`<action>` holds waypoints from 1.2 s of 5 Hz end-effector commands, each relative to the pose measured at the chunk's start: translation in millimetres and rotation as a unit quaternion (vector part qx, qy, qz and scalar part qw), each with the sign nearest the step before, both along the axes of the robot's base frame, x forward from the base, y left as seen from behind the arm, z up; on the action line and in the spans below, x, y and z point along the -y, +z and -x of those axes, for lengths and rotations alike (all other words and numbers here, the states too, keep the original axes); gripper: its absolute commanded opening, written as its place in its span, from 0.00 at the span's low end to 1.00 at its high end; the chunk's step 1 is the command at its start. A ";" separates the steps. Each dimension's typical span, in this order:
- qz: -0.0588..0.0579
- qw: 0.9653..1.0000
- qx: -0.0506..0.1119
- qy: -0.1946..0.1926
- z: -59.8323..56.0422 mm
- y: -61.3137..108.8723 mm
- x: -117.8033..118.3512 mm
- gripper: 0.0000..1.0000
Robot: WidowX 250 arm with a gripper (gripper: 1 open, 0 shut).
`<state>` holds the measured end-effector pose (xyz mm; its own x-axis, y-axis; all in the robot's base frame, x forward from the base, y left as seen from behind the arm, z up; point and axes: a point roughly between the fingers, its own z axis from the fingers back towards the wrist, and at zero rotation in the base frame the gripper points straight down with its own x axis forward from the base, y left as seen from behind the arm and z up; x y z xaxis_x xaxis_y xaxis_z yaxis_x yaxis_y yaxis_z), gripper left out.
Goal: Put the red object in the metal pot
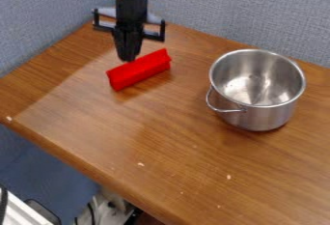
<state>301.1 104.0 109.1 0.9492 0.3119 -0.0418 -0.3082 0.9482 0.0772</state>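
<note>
The red object (139, 70) lies flat on the wooden table (116, 123), slanted, with its right end a bit farther back. My gripper (127, 53) hangs just above and behind the block's left half. Its fingers are pressed together and hold nothing. The block is not between them, and I cannot tell whether the tips touch it. The metal pot (258, 90) stands upright and empty at the right of the table, a hand's width from the block, with its small loop handle at the front left of the rim.
A grey-blue wall (245, 12) runs close behind the table. The table's front edge slants from the left corner down to the lower right, and cables and clutter lie on the floor below it (103, 210).
</note>
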 end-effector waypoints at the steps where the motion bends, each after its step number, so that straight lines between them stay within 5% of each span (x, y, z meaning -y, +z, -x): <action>1: -0.002 0.999 0.051 0.008 -5.4 49.4 3.9 0.00; 2: -0.001 0.999 0.054 0.004 -5.6 54.4 5.4 1.00; 6: -0.009 0.999 0.026 -0.017 5.0 60.1 4.9 1.00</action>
<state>294.3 92.7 144.1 0.9602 0.2689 -0.0761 -0.2640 0.9621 0.0684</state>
